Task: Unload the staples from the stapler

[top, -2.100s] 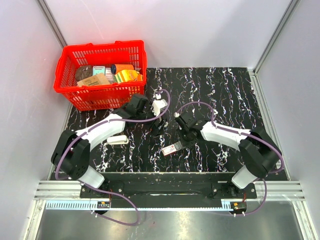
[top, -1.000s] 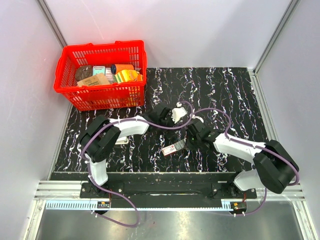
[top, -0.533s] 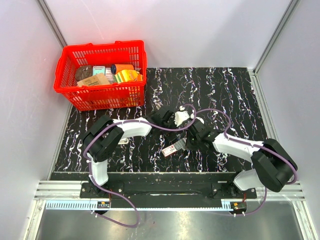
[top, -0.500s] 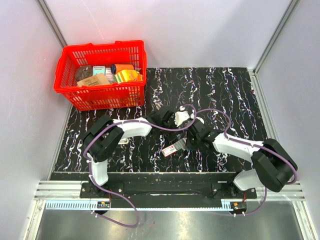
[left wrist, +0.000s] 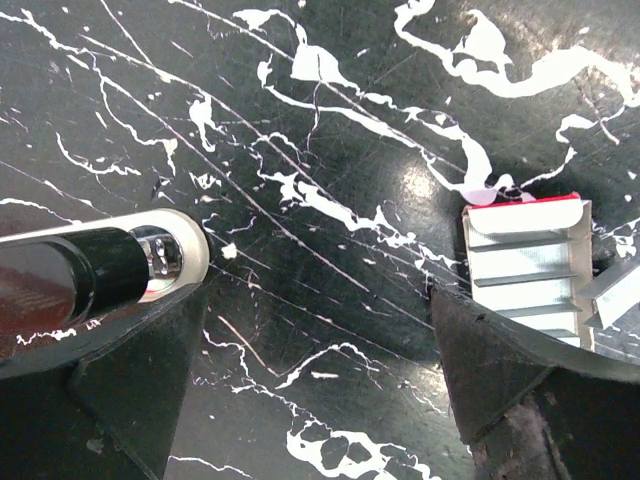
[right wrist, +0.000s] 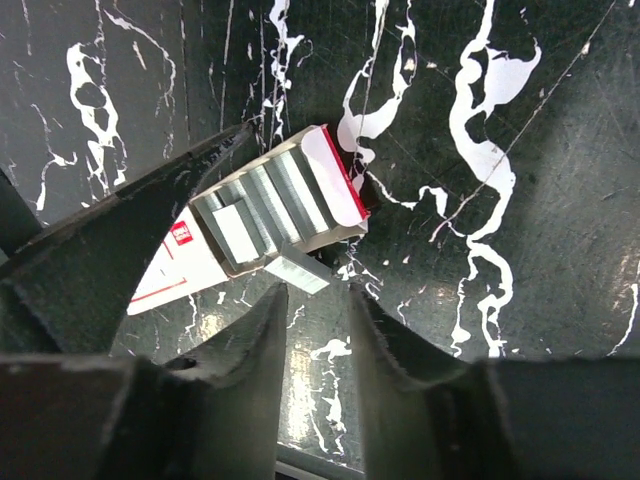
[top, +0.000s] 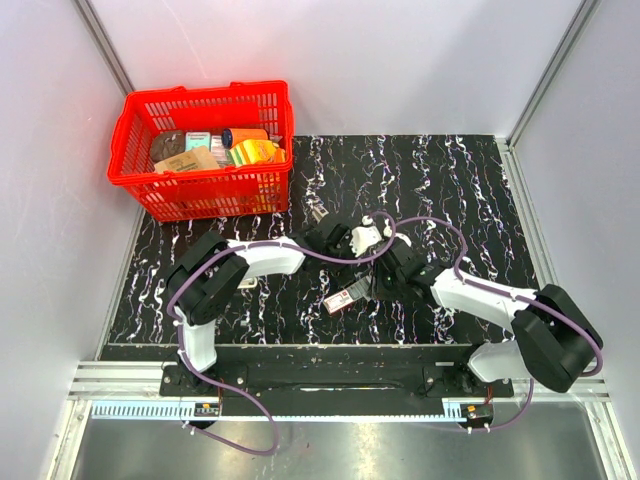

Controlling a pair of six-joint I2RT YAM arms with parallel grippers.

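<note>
The stapler (left wrist: 110, 268), a dark slim body with a pale metal-tipped end, lies at the left of the left wrist view, beside that gripper's left finger (left wrist: 120, 375). From above it is a tiny object (top: 318, 212) behind the left arm. My left gripper (left wrist: 318, 295) (top: 352, 243) stands wide open over bare table. A small red-and-white box (right wrist: 270, 215) (top: 339, 298) (left wrist: 525, 262) lies open with rows of staples inside. One loose strip of staples (right wrist: 298, 275) rests against the box, just beyond my right gripper (right wrist: 315, 300) (top: 378, 283), whose fingers are slightly apart with nothing between them.
A red basket (top: 205, 92) full of packets stands at the back left. A pale elongated object (top: 242, 283) lies partly under the left arm. Both arms meet over the middle of the black marbled table (top: 460, 190), with grey walls on each side.
My right gripper has gone from shut to slightly open, and the staple strip now lies free beside the box. The left gripper has shifted a little to the right, still open.
</note>
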